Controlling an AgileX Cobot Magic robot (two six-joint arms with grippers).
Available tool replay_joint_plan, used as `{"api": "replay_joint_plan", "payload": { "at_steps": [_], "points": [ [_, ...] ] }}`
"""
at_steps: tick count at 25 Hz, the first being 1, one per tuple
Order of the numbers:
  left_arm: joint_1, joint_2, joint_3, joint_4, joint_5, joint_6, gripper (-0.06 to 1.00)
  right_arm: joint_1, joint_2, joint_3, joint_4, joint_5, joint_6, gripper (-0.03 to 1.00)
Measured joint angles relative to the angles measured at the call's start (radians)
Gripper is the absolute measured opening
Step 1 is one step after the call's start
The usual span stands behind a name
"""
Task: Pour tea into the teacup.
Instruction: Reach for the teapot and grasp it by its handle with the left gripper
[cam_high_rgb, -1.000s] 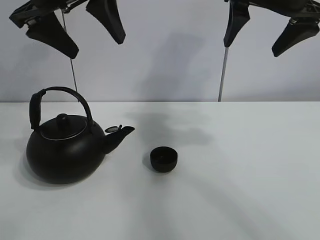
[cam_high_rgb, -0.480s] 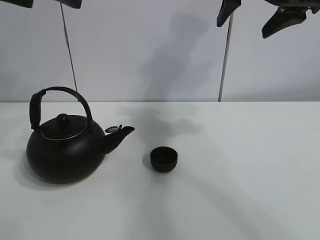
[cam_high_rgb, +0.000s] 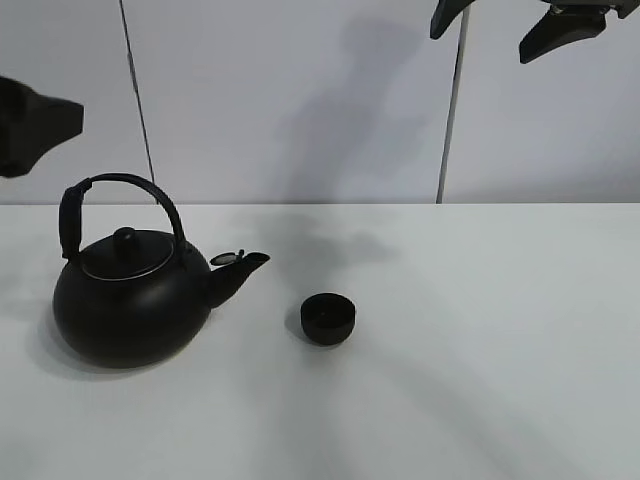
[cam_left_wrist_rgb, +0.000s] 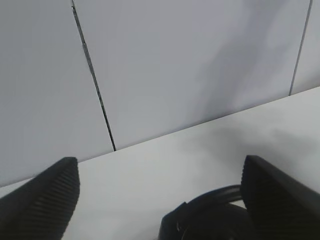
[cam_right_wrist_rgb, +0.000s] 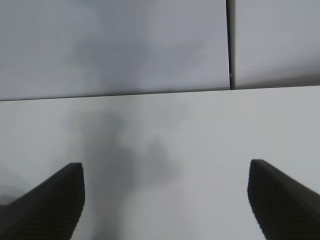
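Observation:
The black kettle (cam_high_rgb: 130, 300) with an arched handle stands on the left of the white table, its spout pointing right. The small black teacup (cam_high_rgb: 328, 318) stands upright to the right of the spout, apart from it. My left gripper (cam_left_wrist_rgb: 159, 161) is open and empty, up in the air above and left of the kettle. One of its fingers (cam_high_rgb: 35, 122) shows at the left edge of the high view. The kettle's handle (cam_left_wrist_rgb: 175, 227) shows between its fingers in the left wrist view. My right gripper (cam_high_rgb: 495, 20) is open and empty, high at the top right. It also shows in the right wrist view (cam_right_wrist_rgb: 166, 165).
The white table (cam_high_rgb: 480, 350) runs up to a pale wall with two thin vertical seams (cam_high_rgb: 445, 130). Nothing but the kettle and cup stands on the table.
My left gripper moved sideways, and one finger now shows lower at the left edge of the high view. My right gripper rose slightly. Kettle and teacup have not moved.

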Motion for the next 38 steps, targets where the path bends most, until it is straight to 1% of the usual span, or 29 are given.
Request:
{"api": "replay_joint_plan", "payload": {
  "at_steps": [5,7,8,10,14,20,30,38],
  "points": [
    [0.004,0.126,0.112,-0.011,-0.261,0.02,0.63,0.0,0.0,0.0,0.0,-0.003,0.0,0.61],
    [0.004,0.194,0.134,-0.014,-0.391,0.022,0.63,0.0,0.0,0.0,0.0,-0.003,0.0,0.61],
    [0.004,0.231,0.138,-0.015,-0.437,0.023,0.63,0.0,0.0,0.0,0.0,-0.003,0.0,0.61],
    [0.004,0.296,0.138,-0.015,-0.492,0.025,0.63,0.0,0.0,0.0,0.0,-0.004,0.0,0.61],
    [0.004,0.371,0.139,-0.015,-0.498,0.027,0.63,0.0,0.0,0.0,0.0,-0.004,0.0,0.61],
    [0.004,0.374,0.139,-0.023,-0.503,0.055,0.63,0.0,0.0,0.0,0.0,-0.004,0.0,0.61],
    [0.004,0.38,0.139,-0.072,-0.505,0.06,0.63,0.0,0.0,0.0,0.0,-0.006,0.0,0.61],
    [0.004,0.47,0.114,-0.071,-0.514,0.064,0.63,0.0,0.0,0.0,0.0,-0.006,0.0,0.61]
  ]
}}
